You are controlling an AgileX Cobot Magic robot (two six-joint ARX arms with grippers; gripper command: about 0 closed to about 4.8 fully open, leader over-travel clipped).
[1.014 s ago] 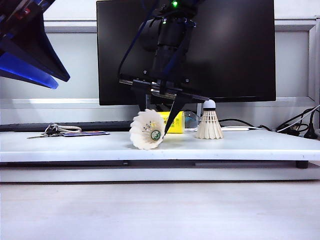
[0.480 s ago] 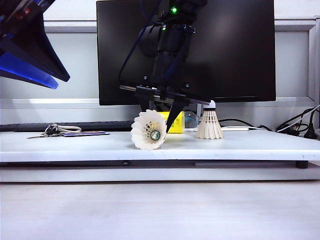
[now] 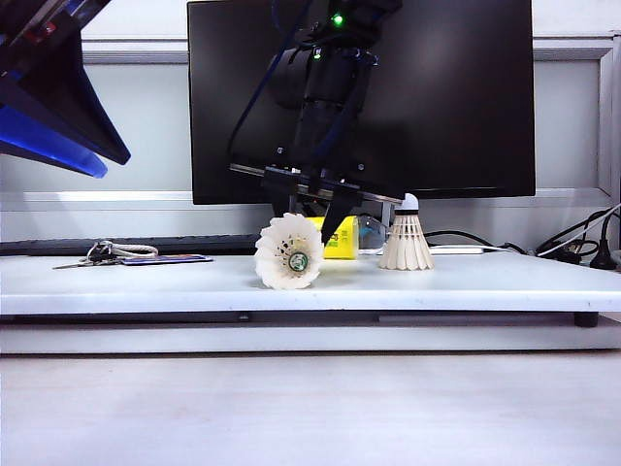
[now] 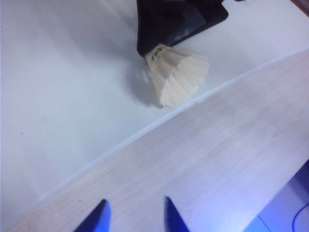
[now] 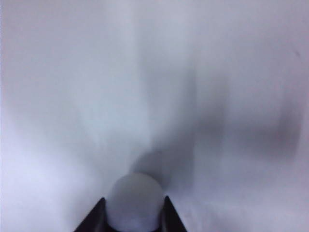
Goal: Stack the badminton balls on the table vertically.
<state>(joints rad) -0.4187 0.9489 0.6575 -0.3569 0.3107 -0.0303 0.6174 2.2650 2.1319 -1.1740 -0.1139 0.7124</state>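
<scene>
One badminton ball lies on its side on the white table, its feather skirt facing the exterior camera. My right gripper reaches down behind it. In the right wrist view, the black fingers press both sides of its rounded cork tip, shut on it. The left wrist view shows the same ball with the black gripper at its tip. A second badminton ball stands upright, tip up, to the right. My left gripper hangs high at the left, blue fingers open and empty.
A black monitor stands behind the table. A yellow-labelled bottle lies behind the balls. Keys and a dark flat card rest at the left rear, cables at the right. A wooden surface runs below the table's front edge.
The right gripper's fingers have closed in around the lying ball's tip, and the ball has shifted slightly right. The left arm has stayed still.
</scene>
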